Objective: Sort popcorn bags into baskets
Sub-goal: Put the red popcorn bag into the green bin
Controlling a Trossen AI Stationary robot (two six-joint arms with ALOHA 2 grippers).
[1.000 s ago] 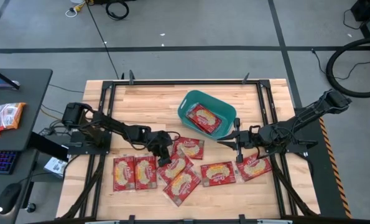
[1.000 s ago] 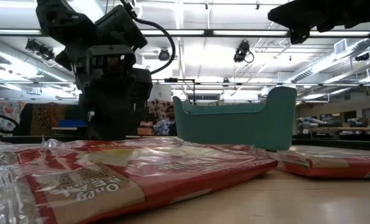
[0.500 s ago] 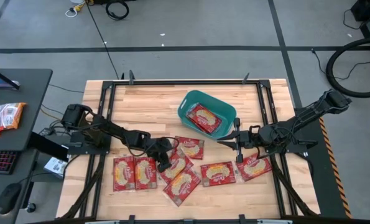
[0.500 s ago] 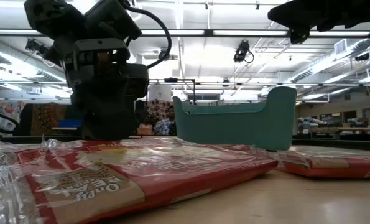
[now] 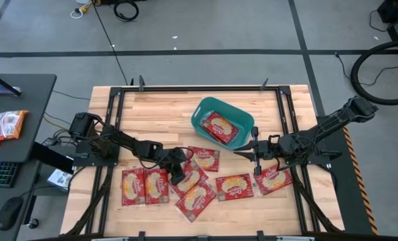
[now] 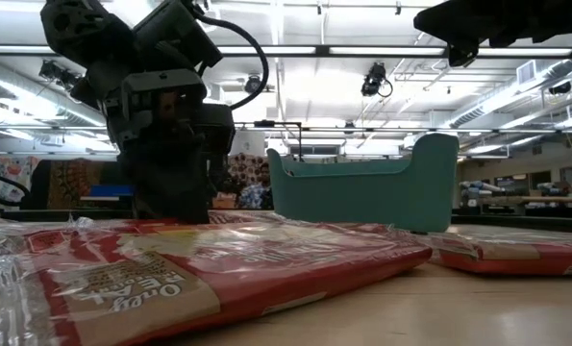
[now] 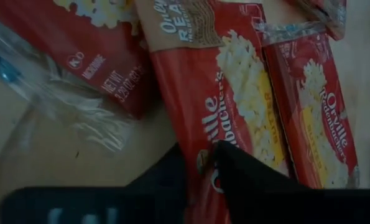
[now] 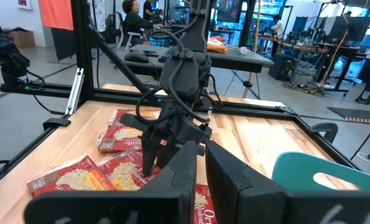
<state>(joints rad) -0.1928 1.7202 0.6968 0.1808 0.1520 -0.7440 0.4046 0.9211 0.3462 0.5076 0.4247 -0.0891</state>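
Note:
Several red popcorn bags lie flat on the wooden table, among them a pair side by side and one on the right. The teal basket stands at the far middle with one bag inside. My left gripper is down on a bag in the middle of the pile and is shut on it. My right gripper hangs shut in the air near the basket's near right side, holding nothing. My left gripper pinches the bag's edge between its two fingers, beside the white lettering. The fingers come from above, slanting down from the table's left. The bag lies flat on the table among the other bags.
Black frame rails run along the table's left, right and far sides. A dark desk with another bag, a keyboard and a mouse stands to the left. People sit at benches in the room beyond.
My left gripper has gone down and toward the table's near edge onto the pile, and its fingers have drawn together on a bag's edge. The bags lie as before. My right arm has kept still.

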